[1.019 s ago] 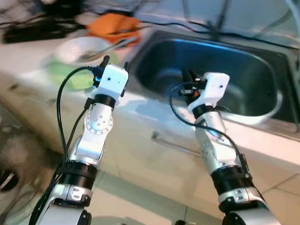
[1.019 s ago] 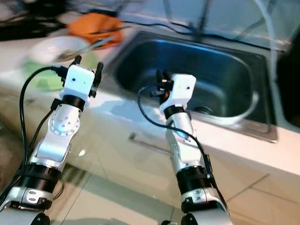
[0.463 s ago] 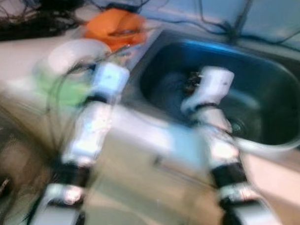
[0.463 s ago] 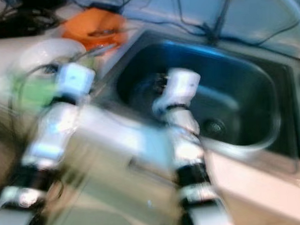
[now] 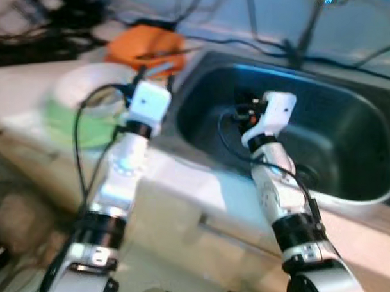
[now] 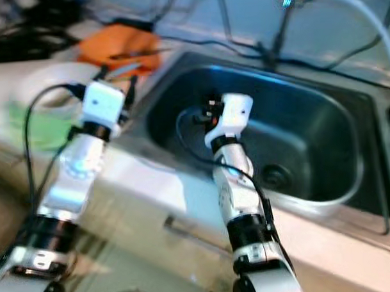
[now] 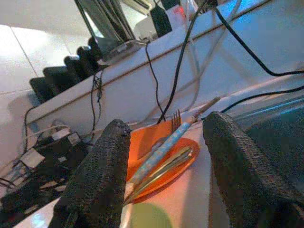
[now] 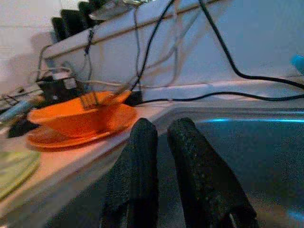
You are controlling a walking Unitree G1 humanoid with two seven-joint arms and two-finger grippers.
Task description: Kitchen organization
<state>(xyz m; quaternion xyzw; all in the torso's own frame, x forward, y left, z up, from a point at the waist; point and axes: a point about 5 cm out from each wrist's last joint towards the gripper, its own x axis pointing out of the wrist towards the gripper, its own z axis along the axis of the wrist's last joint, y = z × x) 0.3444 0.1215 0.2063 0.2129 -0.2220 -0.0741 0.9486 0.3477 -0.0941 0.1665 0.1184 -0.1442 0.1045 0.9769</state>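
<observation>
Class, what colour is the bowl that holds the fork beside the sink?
Orange. The bowl sits on a matching orange plate, clearest in the right wrist view.

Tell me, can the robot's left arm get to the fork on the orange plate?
Probably yes. The left gripper points at the fork lying across the orange plate, its fingers are spread wide, though a blue-handled utensil lies in front of the fork.

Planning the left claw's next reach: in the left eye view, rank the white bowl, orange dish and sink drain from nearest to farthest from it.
From the left claw:
1. White bowl, just to its left.
2. Orange dish, behind it on the counter.
3. Sink drain, far right in the basin.
</observation>
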